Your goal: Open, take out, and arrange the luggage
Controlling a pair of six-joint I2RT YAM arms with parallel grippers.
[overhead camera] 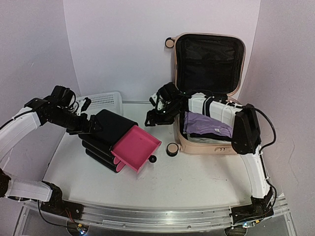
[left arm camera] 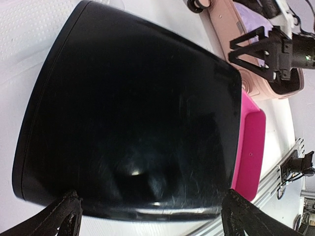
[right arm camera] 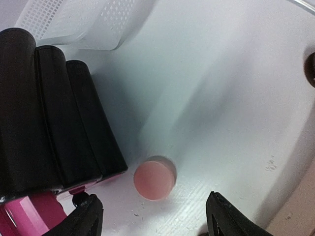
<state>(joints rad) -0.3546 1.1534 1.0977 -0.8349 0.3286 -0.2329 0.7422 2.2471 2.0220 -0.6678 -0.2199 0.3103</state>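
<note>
The suitcase (overhead camera: 199,146) lies open at the right rear of the worktop (overhead camera: 197,182). Its black-lined lid (overhead camera: 209,61) stands upright against the back wall. A folded purple cloth (overhead camera: 206,125) sits in the base, and one black wheel (overhead camera: 172,150) is at the front left corner.

The right arm (overhead camera: 246,130) reaches across the open base to the left. Its jaws hang over the worktop just beside the suitcase, apart and holding nothing. Between its two fingers (right arm camera: 81,219), the wrist view shows a small pink disc (right arm camera: 155,178) lying on the worktop.

Left of that stands a tilted black drawer box (overhead camera: 106,129) with one pink drawer (overhead camera: 138,147) pulled out and a small black round piece (overhead camera: 152,159) by it. The left arm (overhead camera: 54,114) meets the box's far end with its jaws spread wide. I cannot tell whether they touch the box. A white mesh basket (overhead camera: 103,101) sits behind.
</note>
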